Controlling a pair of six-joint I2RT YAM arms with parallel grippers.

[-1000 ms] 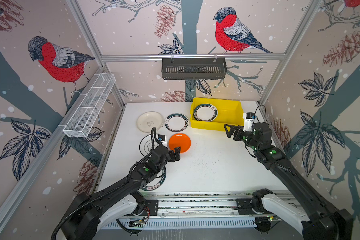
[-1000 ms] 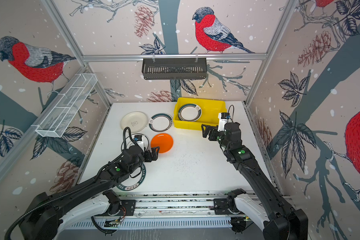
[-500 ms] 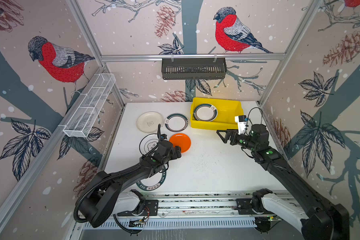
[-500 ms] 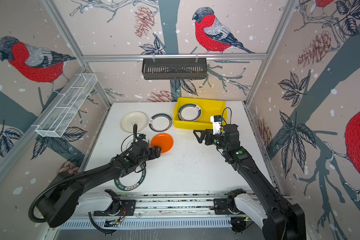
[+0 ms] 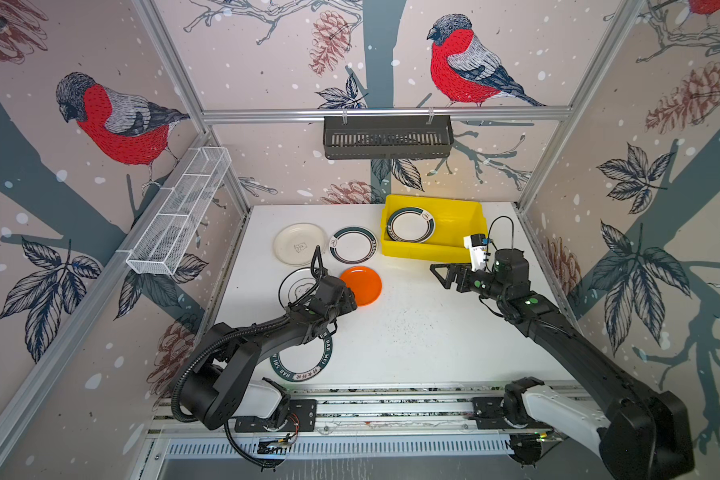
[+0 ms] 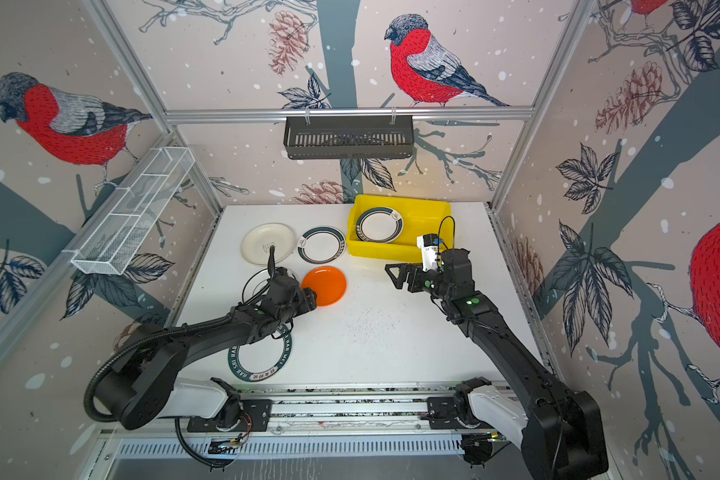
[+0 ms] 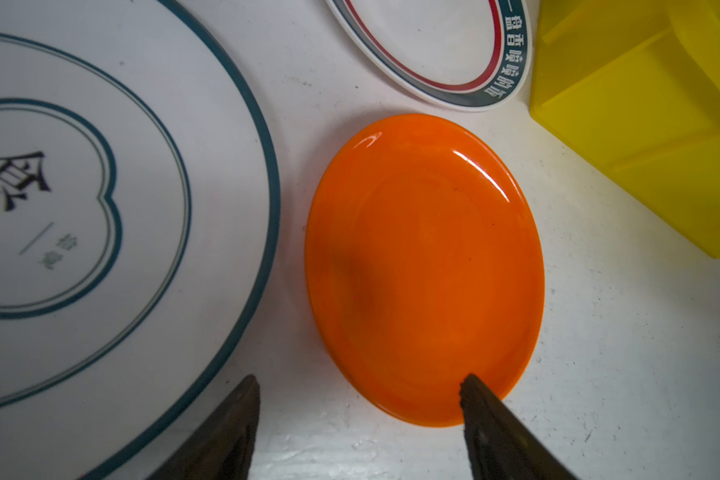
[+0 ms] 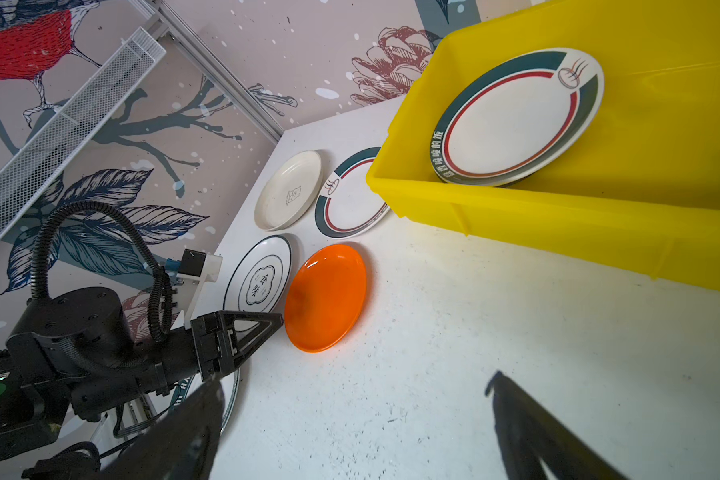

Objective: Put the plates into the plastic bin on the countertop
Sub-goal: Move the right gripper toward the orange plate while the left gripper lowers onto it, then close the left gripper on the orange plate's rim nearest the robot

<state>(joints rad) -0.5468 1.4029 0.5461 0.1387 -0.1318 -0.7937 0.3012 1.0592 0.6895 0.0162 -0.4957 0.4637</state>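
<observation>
- Left gripper (image 7: 359,380) sat spread, one finger over the orange plate's (image 7: 425,270) near rim, the other on the countertop (image 7: 599,332) beside it: nothing pinched.
- Right gripper (image 5: 438,276) hung wide open, empty, near the yellow bin (image 5: 425,250).
- Step looked like grabbing the orange plate; next call: squeeze that rim, lift, carry to the yellow bin.

We see our left end effector (image 7: 359,380), jaws apart, at the orange plate (image 7: 425,266): one fingertip (image 7: 476,397) overlaps its rim, the other over bare table (image 7: 599,353).
</observation>
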